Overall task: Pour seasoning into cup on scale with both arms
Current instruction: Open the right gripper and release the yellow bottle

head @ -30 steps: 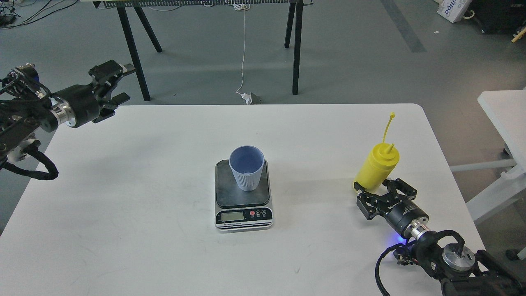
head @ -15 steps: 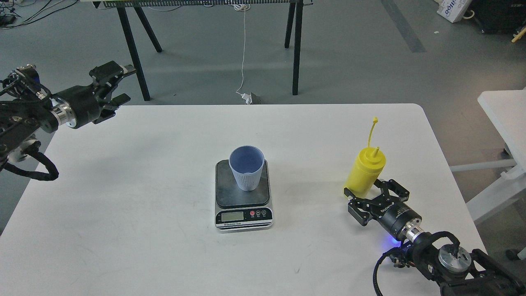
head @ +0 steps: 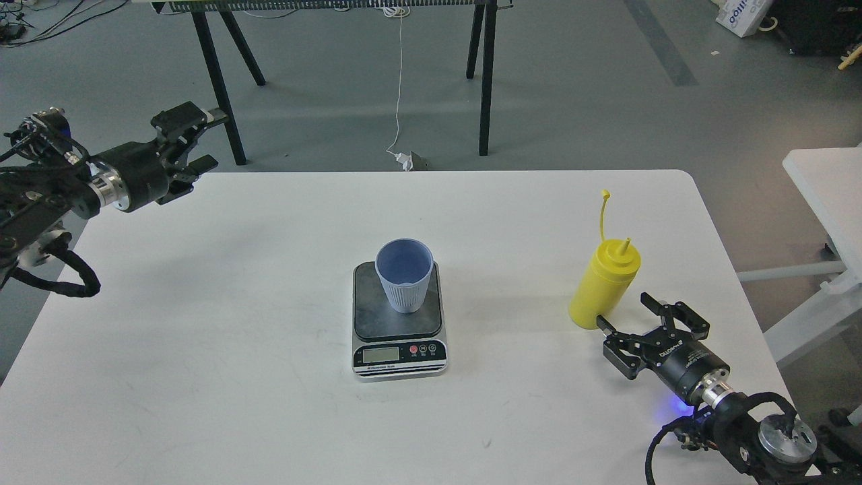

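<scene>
The light-blue ribbed cup (head: 404, 275) stands upright on the dark plate of the silver scale (head: 399, 325) at the table's middle. The yellow seasoning bottle (head: 604, 284) stands on the table at the right, leaning slightly, with its cap strap sticking up. My right gripper (head: 623, 311) is open just in front and to the right of the bottle's base. Its left fingertip is at the base, and the bottle is not between the fingers. My left gripper (head: 202, 139) is open and empty, in the air over the table's far left corner.
The white table (head: 202, 337) has a rounded far right corner. A second white table (head: 825, 195) stands off to the right. Black trestle legs (head: 485, 81) and a hanging white cable (head: 399, 87) are on the floor behind.
My right gripper, which was around the bottle's base, shifted it left, then drew back to the right and front. The bottle now stands free. The left gripper edged slightly right.
</scene>
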You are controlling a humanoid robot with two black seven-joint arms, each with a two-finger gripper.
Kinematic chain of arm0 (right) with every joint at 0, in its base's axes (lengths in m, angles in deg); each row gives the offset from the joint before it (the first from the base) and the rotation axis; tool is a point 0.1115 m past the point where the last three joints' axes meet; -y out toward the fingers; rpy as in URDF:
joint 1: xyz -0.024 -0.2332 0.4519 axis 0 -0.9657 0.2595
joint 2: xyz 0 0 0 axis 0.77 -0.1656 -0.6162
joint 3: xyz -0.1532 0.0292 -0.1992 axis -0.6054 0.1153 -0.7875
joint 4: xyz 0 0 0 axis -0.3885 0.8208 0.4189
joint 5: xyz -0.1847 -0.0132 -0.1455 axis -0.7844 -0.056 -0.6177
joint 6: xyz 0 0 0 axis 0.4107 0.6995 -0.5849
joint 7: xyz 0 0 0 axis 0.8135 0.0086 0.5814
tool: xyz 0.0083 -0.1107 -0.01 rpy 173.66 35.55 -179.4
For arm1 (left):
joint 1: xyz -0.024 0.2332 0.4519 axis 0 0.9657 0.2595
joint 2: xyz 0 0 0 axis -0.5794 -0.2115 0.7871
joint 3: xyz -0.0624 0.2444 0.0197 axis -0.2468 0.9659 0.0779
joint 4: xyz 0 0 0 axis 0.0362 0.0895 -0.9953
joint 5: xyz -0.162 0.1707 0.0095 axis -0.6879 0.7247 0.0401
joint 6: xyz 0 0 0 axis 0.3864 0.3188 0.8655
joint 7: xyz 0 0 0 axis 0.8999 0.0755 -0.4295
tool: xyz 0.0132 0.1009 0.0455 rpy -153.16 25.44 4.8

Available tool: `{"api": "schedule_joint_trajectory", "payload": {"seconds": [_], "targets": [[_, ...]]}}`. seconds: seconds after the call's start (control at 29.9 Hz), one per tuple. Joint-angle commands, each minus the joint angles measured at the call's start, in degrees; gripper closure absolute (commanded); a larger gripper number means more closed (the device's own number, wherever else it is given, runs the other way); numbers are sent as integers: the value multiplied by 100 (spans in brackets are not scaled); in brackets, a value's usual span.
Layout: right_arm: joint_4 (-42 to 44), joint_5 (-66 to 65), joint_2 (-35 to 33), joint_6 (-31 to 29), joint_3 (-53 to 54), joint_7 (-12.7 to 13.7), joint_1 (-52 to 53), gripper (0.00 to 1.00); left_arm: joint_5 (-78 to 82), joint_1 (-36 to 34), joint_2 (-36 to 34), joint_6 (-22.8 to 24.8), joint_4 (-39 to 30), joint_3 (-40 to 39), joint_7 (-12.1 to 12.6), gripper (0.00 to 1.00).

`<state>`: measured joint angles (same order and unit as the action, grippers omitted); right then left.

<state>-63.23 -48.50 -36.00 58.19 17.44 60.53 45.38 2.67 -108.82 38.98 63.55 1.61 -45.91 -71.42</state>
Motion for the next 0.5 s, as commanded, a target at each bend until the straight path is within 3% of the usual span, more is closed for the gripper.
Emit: {"api": "schedule_joint_trajectory", "payload": {"seconds": [0.0,0.13,0.27,0.47], "targets": [[-501,-18,-261,1,7,-7,-344,10,1,0,44,1,9,0,0,1],[-1187,-27,-779,1,24,-25,-845,10,1,-18,44,1,9,0,0,1],[-1337,-27,-1307,1,269,-43,-890,10,-16,-26,35,1,0,-9,0,1],[-1250,-158,-2115,1,464,-25,109,6,-52,0,26,1,0,-88,0,1]]}}
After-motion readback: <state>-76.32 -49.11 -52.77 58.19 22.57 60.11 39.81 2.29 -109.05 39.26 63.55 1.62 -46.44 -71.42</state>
